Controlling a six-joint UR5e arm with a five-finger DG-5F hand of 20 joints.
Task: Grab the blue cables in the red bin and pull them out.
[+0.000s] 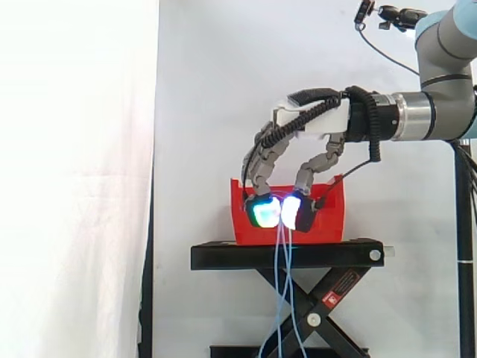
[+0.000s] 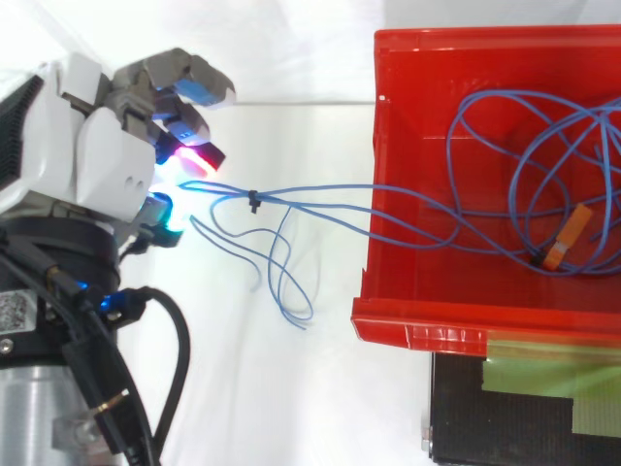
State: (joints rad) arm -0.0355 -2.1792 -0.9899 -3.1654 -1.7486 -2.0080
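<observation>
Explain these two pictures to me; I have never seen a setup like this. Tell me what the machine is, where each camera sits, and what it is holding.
This is a robot arm with a mechanical hand at its end; the glowing tips are part of the hand. One picture is taken from the side, level with the work. The other looks straight down on it. A red bin sits on a black stand in front of a white curtain. Thin blue cables lie in loops inside the bin, with a small orange piece among them. The fingers are curled and pinch the cables outside the bin. The strands run from the hand over the bin's front wall, and loose ends hang down past the stand.
</observation>
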